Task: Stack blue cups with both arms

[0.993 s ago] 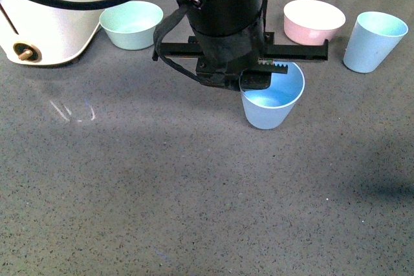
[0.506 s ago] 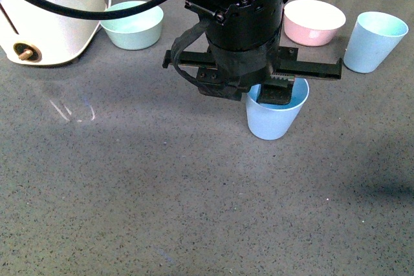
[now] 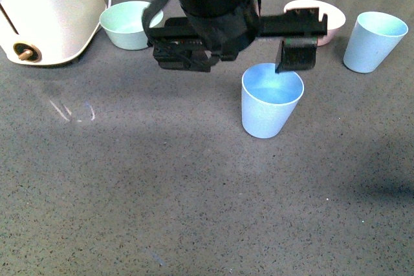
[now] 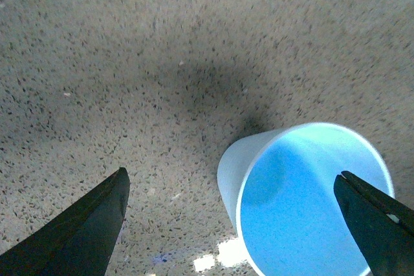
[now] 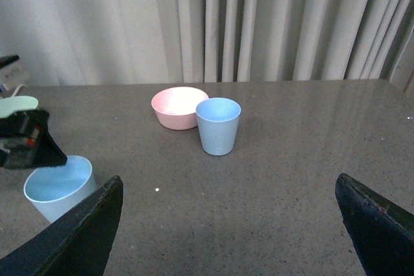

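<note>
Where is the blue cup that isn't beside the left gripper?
The far blue cup stands upright at the front view's far right, just right of the pink bowl.

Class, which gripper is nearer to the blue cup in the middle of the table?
Left. The left gripper hovers open just above the middle blue cup, one of its fingers over the rim. The right gripper is well away, viewing that cup from a distance.

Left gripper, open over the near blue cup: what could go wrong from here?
1. One finger of the left gripper hangs just by the near blue cup's far rim; a sideways move could clip and tip it.
2. The far blue cup stands close to the pink bowl, so the open right gripper may bump the bowl when reaching in.
</note>
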{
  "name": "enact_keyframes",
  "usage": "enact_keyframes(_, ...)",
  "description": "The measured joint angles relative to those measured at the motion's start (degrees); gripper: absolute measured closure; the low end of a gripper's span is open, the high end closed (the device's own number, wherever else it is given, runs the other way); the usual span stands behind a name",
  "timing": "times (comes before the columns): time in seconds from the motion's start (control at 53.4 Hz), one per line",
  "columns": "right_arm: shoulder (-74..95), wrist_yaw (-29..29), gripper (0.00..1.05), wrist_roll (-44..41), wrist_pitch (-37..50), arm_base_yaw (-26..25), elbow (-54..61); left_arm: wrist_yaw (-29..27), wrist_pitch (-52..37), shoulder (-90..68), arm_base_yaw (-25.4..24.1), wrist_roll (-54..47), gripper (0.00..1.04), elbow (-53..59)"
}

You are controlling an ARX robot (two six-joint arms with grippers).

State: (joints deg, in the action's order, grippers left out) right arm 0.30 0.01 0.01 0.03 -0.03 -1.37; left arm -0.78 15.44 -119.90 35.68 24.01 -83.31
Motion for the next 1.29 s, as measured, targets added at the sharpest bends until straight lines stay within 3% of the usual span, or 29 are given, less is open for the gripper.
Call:
enact_keyframes(0.3, 0.0, 0.0, 0.09, 0.0, 0.0, 0.0, 0.0, 2.6, -9.0, 11.9, -3.5, 0.6, 0.09, 10.1)
enact_keyframes(0.468, 0.0, 0.0, 0.09, 0.0, 0.0, 0.0, 0.0, 4.9, -19.8, 21.2, -5.4, 3.3, 0.09, 20.4)
enact_keyframes(0.506, 0.0, 0.0, 0.09, 0.0, 0.0, 0.0, 0.0, 2.6, -24.0, 23.2, -5.7, 3.1, 0.1, 23.5)
enact_keyframes(0.581, 0.0, -0.2, 0.09, 0.0, 0.0, 0.0, 0.0, -13.1, -43.4, 26.5, -6.5, -5.0, 0.23, 32.6)
enact_keyframes(0.637, 0.0, -0.1, 0.09, 0.0, 0.0, 0.0, 0.0, -19.7, -54.3, 29.6, -8.4, -10.6, 0.31, 39.9)
enact_keyframes(0.712, 0.0, 0.0, 0.09, 0.0, 0.0, 0.0, 0.0, -21.2, -65.6, 36.4, -13.2, -17.8, 0.48, 50.5)
enact_keyframes(0.843, 0.0, -0.1, 0.09, 0.0, 0.0, 0.0, 0.0, -18.1, -68.1, 43.1, -16.7, -21.3, 0.67, 58.2)
enact_keyframes(1.03, 0.0, -0.1, 0.09, 0.0, 0.0, 0.0, 0.0, -12.7, -68.0, 51.0, -21.5, -22.9, 1.03, 67.5)
enact_keyframes(1.292, 0.0, -0.1, 0.09, 0.0, 0.0, 0.0, 0.0, -7.0, -62.8, 64.8, -27.7, -23.2, 1.03, 76.2)
